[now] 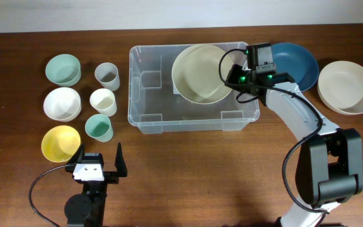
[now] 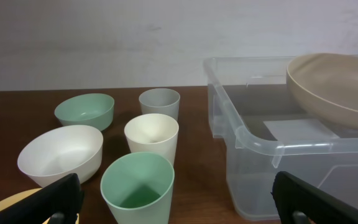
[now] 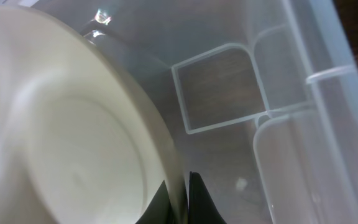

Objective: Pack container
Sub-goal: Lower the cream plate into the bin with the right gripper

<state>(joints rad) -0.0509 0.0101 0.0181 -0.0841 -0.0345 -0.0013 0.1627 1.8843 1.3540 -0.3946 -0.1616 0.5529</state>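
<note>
The clear plastic container [image 1: 145, 110] lies in the middle of the table; it also shows in the left wrist view [image 2: 253, 140] and the right wrist view [image 3: 303, 130]. My right gripper [image 1: 234, 77] is shut on the rim of a large cream bowl [image 1: 200, 72] and holds it tilted over the container's right half. In the right wrist view the fingers [image 3: 180, 199] pinch the bowl's edge [image 3: 73, 137]. My left gripper [image 1: 99, 161] is open and empty near the front edge; its fingers frame a green cup [image 2: 137, 186].
Left of the container stand a mint bowl [image 1: 63, 69], white bowl [image 1: 62, 103], yellow bowl [image 1: 61, 142], grey cup [image 1: 106, 75], cream cup [image 1: 103, 101] and green cup [image 1: 98, 127]. A blue bowl [image 1: 298, 62] and a beige bowl [image 1: 348, 86] sit to the right.
</note>
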